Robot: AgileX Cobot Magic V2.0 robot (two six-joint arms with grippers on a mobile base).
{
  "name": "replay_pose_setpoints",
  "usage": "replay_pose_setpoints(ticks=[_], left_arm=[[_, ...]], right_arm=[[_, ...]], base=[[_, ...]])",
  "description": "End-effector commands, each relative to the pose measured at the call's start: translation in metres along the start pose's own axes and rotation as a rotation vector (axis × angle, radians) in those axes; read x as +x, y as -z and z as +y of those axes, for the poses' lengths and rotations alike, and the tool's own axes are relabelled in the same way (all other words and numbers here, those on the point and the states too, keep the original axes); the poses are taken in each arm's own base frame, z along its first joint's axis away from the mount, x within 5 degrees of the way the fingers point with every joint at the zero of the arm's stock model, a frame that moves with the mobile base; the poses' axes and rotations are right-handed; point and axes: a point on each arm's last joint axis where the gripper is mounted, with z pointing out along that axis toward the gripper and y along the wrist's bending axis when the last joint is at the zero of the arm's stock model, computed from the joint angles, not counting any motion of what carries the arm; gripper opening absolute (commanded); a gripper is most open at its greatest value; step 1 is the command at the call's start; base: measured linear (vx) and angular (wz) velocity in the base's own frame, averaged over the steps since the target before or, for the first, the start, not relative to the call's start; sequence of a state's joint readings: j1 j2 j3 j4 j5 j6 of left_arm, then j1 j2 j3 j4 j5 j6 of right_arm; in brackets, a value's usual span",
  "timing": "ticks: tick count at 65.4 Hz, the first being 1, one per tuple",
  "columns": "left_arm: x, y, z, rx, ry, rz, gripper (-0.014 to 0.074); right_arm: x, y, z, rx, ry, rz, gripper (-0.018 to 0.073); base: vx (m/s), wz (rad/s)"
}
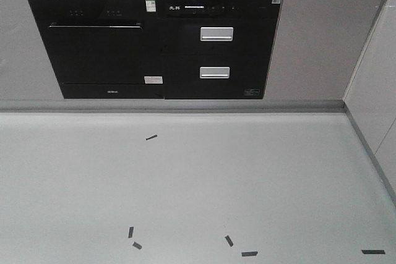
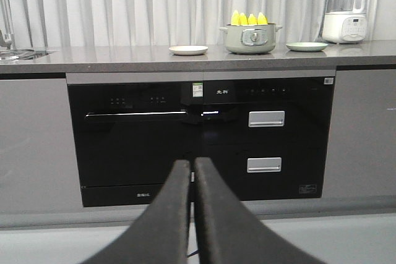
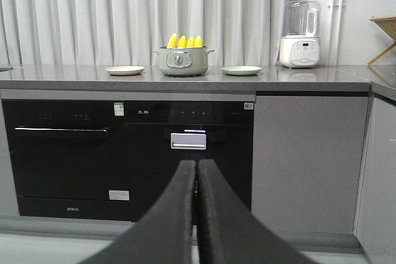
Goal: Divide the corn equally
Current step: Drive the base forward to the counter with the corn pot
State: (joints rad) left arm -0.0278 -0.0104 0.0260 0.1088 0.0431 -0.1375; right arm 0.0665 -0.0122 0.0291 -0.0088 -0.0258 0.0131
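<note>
Several yellow cobs of corn [image 2: 249,18] [image 3: 184,41] stand upright in a pale green pot [image 2: 250,39] [image 3: 182,61] on the grey counter. A cream plate [image 2: 188,50] [image 3: 124,70] lies left of the pot and a light green plate [image 2: 306,46] [image 3: 241,70] lies to its right. My left gripper [image 2: 192,164] is shut and holds nothing, well short of the counter and a little above its level. My right gripper [image 3: 197,164] is likewise shut and holds nothing. The exterior front-facing view shows only cabinet fronts and floor, with no corn and no gripper.
Black built-in appliances [image 2: 198,134] [image 1: 154,47] with silver handles fill the cabinet front below the counter [image 3: 185,81]. A white blender [image 2: 346,10] [image 3: 299,34] stands at the counter's right. A sink [image 2: 15,54] is at the far left. Black tape marks [image 1: 151,136] dot the grey floor.
</note>
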Motion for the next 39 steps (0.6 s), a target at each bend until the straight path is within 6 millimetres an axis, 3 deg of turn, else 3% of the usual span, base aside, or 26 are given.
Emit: replay_pose_setpoints(ticks=[1,39], left_arm=[[-0.003,0.0011,-0.0007,0.01,0.013,-0.075,-0.0006],[-0.003,0.0011,-0.0007,0.01,0.013,-0.075,-0.0006]], right_arm=[[-0.005,0.0003,0.0,0.001,0.01,-0.076,-0.0011],[-0.005,0.0003,0.0,0.001,0.01,-0.076,-0.0011]], base=[[0.13,-0.05],[0.12,-0.07]])
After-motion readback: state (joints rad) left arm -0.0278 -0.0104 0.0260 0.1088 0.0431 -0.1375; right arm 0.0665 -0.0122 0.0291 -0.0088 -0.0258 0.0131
